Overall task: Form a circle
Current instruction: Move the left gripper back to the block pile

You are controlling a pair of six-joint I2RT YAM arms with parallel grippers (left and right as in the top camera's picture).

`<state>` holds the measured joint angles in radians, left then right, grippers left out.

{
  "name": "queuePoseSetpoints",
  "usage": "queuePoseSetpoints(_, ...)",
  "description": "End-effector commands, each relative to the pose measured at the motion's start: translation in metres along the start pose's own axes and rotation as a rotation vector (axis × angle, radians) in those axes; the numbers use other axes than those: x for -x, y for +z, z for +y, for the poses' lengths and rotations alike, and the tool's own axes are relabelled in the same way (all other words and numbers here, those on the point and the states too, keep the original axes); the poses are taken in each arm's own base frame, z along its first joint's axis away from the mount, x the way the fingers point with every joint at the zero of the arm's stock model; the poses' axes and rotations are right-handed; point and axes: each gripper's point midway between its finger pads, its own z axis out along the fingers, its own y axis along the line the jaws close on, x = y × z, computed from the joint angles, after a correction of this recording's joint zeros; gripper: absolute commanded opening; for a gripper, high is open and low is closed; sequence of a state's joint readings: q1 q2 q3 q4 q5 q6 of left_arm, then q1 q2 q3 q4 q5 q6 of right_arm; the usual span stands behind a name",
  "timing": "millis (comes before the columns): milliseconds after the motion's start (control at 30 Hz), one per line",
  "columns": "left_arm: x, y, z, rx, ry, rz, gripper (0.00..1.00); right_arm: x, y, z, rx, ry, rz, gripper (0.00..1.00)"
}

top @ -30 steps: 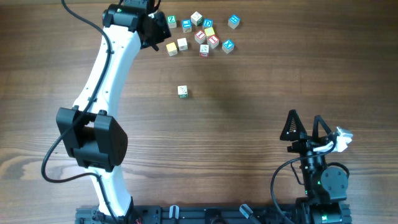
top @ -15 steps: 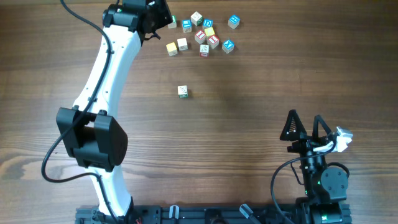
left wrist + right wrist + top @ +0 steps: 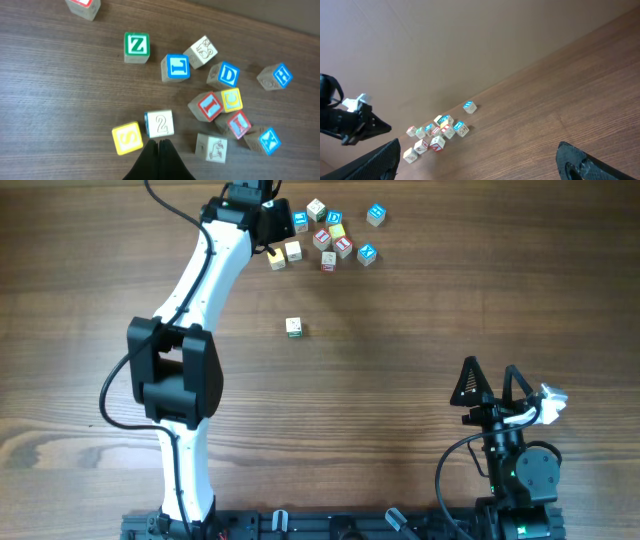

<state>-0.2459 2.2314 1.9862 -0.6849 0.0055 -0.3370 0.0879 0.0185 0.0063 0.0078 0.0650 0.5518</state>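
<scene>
Reaching step. Left gripper (image 3: 160, 148), fingers together, points at the "2" cube (image 3: 160, 124); contact unclear. Next: open the fingers and grasp a cube. Right gripper (image 3: 490, 368) idle, fingers apart.

Table (image 3: 420, 380): dark brown wood-grain surface. One lone cube (image 3: 293, 327), whitish with a green mark, rests on the table left of centre. A plain beige wall (image 3: 445, 40) stands behind the table.

R gripper (image 3: 477, 150) fingers spread wide; letter cubes (image 3: 437, 132) bunched on wood table (image 3: 560, 100).
</scene>
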Motion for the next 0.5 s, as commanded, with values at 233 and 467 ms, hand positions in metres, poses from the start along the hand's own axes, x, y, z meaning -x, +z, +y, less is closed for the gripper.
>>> queuePoseSetpoints(233,0.01,0.007,-0.035,-0.063,0.052,-0.059,0.04,0.003,0.0,-0.002,-0.01,0.002,-0.016,1.0)
queuePoseSetpoints(467,0.013,-0.001,-0.031,-0.01,0.085,-0.057,0.04,0.003,0.0,-0.002,-0.009,0.002,-0.017,1.0)
